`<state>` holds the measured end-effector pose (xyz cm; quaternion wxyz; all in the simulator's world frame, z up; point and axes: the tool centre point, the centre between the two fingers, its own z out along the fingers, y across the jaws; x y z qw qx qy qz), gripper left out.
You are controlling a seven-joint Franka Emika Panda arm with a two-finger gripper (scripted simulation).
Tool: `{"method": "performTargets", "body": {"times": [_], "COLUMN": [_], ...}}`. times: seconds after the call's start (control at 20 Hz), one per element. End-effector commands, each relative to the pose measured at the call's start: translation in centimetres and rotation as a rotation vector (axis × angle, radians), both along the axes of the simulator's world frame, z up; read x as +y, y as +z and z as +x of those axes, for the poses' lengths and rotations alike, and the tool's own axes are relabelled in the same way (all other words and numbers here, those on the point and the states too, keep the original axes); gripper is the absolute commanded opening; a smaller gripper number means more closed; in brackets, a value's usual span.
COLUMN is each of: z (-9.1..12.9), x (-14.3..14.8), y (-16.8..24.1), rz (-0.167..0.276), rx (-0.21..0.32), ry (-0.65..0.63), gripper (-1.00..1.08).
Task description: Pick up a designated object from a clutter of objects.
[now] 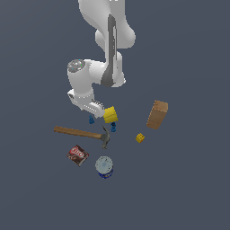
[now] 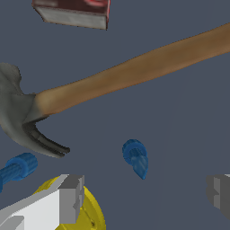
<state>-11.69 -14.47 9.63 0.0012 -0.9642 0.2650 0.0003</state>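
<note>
A flat dark grey floor (image 1: 188, 188) carries the clutter. The gripper (image 2: 146, 195) hangs with its fingers (image 2: 71, 197) spread wide and nothing between them. The small blue peg (image 2: 135, 157) lies on the floor in the gap between the fingers, apart from both, near the hammer (image 2: 126, 74) handle. In the exterior view the peg (image 1: 91, 119) shows just beside the yellow cup (image 1: 110, 115), with a darker blue piece (image 1: 113, 127) beyond the cup.

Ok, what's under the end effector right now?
The mid-blue peg lies on the floor between the open end effector fingers. One finger covers part of the yellow cup.
</note>
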Motion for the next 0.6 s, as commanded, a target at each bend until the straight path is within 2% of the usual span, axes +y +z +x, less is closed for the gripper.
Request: {"method": "performTargets", "body": {"times": [0.0,0.55], "z": [-0.4,-0.5], "x": [-0.3,-0.3], "y": [-0.3,-1.8], "rz": [-0.002,-0.003], "rx": [0.000,0.001], "ry": [-0.012,-0.012], "gripper": [1.00,1.00]}}
